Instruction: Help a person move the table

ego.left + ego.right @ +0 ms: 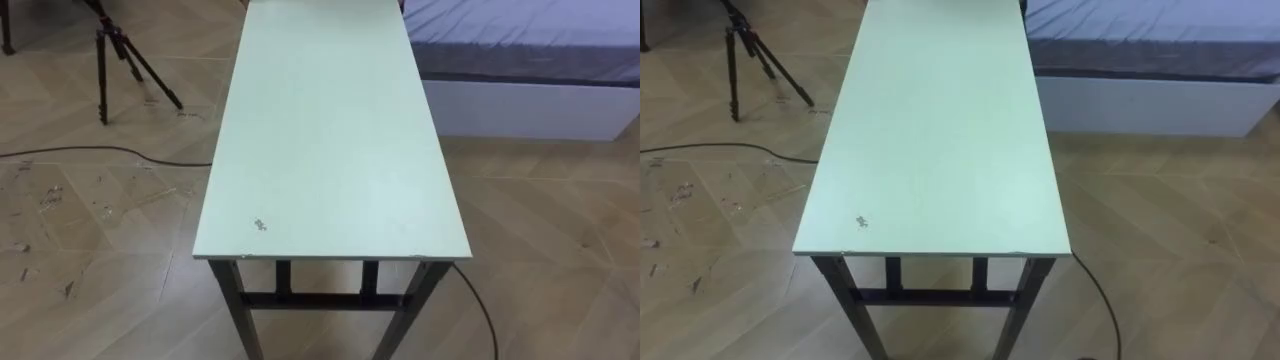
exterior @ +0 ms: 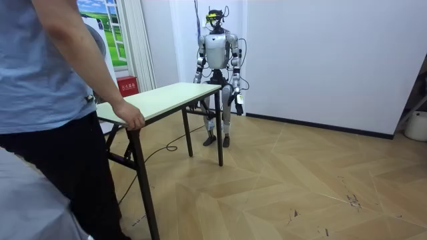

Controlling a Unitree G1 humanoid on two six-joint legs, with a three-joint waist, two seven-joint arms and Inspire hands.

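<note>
A long pale green table on black legs stretches away from me, its short near edge in my view. In the room view I stand upright at the far end of the table, facing it. My left hand hangs by my thigh on the room view's right, clear of the table. My right hand hangs low beside the tabletop's far corner. A person in a blue shirt stands at the other end, one hand curled over the table's edge.
A black tripod stands on the wood floor to my left, and a cable runs past it. A bed with a purple cover lies to my right. Another cable curls by the table's right leg.
</note>
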